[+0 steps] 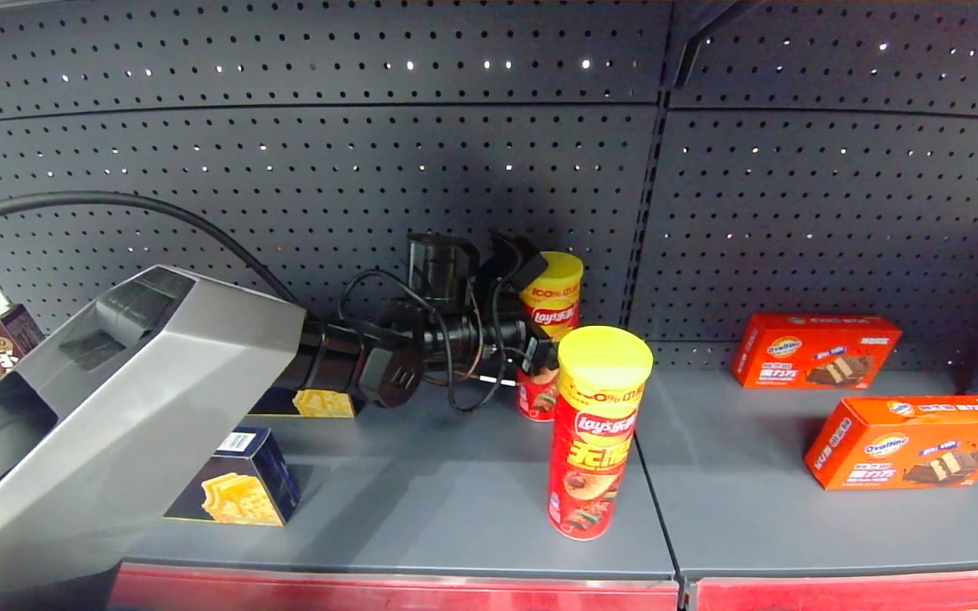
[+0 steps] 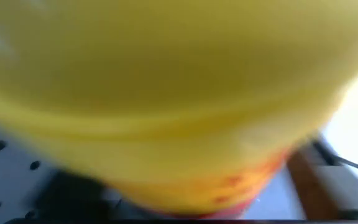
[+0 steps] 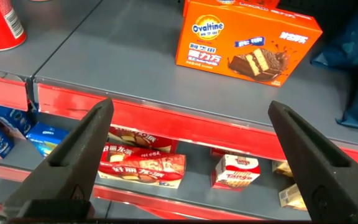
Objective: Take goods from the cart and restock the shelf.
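- A dark grey shelf (image 1: pixel 455 475) with a pegboard back; goods already stand on it, with bare space between them.
- The left pincer (image 1: pixel 537 312) is at the back of the shelf, near the middle. Its dark fingers sit on either side of the rear chip can (image 1: pixel 555 288) and are opening to let it go.
- The rear chip can is red with a yellow lid. It stands upright close to the pegboard, and its base looks to be on the shelf. In the left wrist view its yellow lid (image 2: pixel 166 81) is pressed right up to the camera.
- The front chip can (image 1: pixel 599 433), of the same kind, stands upright and free nearer the shelf's front edge.
- On the robot's right lie 2 orange cake boxes: the far orange box (image 1: pixel 816 350) by the pegboard and the near orange box (image 1: pixel 913 441) towards the front.
- On the robot's left are 2 dark blue boxes, one in front (image 1: pixel 243 484) and one behind (image 1: pixel 306 403), partly hidden by the arm.
- The right pincer (image 3: pixel 188 162) hangs in front of the shelf's red front edge, spread wide and holding nothing.
- Judgement on progress: 1 can looks fully placed. The 2nd seems set down and is being released. Pulling the arm clear is what remains for this item, and further goods may then follow.
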Tool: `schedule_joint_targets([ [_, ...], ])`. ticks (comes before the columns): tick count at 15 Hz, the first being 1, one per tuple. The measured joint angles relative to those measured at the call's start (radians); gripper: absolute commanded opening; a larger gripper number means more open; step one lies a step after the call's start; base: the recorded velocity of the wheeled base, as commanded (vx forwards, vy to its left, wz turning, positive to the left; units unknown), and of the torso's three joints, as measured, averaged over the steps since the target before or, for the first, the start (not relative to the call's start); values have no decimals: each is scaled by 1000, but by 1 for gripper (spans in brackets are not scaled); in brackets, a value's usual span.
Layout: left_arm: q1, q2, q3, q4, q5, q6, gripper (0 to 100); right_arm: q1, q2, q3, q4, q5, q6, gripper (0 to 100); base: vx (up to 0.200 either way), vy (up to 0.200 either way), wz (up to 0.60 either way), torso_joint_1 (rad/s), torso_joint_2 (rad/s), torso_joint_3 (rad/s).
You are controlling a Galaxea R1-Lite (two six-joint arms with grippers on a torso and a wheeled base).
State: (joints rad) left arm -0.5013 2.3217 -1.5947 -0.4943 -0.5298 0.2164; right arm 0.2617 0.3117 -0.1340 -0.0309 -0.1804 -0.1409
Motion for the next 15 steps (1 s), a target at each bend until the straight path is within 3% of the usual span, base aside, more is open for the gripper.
schedule_joint_targets([
  [6, -10, -30, 20, 0, 2, 0, 100, -3, -8, 1, 0, 1, 0, 100, 0, 0, 0, 0, 0, 0],
  [15, 14, -248, 329, -69, 7, 3, 100, -2, -8, -3, 2, 1, 0, 100, 0, 0, 0, 0, 0, 0],
])
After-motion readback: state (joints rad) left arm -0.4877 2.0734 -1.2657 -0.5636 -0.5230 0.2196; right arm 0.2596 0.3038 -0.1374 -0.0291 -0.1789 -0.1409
